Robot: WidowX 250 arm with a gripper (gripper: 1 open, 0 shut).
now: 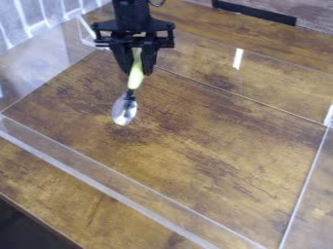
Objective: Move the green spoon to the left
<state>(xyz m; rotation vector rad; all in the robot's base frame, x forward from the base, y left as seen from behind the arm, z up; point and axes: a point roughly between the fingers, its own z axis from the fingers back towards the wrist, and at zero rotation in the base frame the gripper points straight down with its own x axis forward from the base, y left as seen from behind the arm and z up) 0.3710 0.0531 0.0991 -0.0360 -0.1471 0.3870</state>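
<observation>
The black gripper (134, 60) hangs in the upper left of the frame and points straight down. Its two fingers (117, 56) are partly closed on the handle of the green spoon (129, 89). The spoon hangs tilted, yellow-green handle on top. Its shiny round silver bowl sits low over the wooden table (221, 136), maybe touching.

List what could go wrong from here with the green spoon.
1. The end effector appears to grip the green spoon only by its handle top, so it could pivot or slip out.
2. The spoon's metal bowl hangs close to the wooden table; moving sideways this low might drag it.
</observation>
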